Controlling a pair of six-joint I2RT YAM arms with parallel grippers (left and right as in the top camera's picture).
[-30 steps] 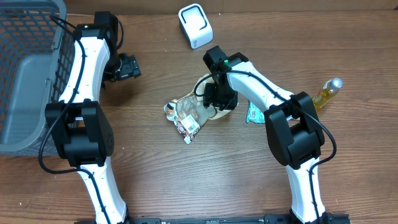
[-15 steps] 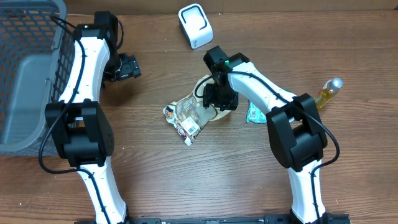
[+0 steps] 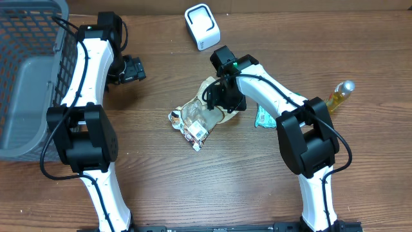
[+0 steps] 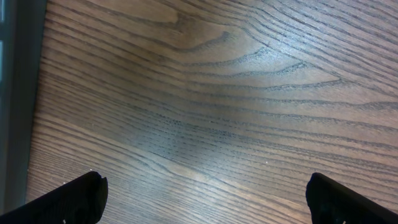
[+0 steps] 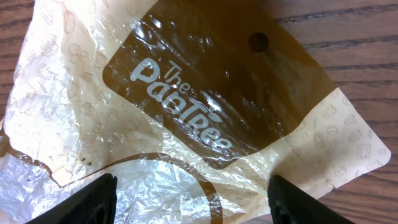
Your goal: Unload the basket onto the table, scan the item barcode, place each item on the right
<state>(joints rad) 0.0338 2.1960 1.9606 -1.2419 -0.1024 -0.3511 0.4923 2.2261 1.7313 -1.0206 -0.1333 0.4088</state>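
crinkly brown-and-cream plastic bag, tabletop centre | likely light, floppy, slippery; pinch header edge | right fingers spread above | left fingers spread, empty

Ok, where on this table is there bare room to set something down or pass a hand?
Bare wood: the front strip below the snack bag, between the left arm and the right arm; the back right, between the white scanner and the bottle. Crowded: the middle, where the right gripper sits over the bag beside the teal packet.
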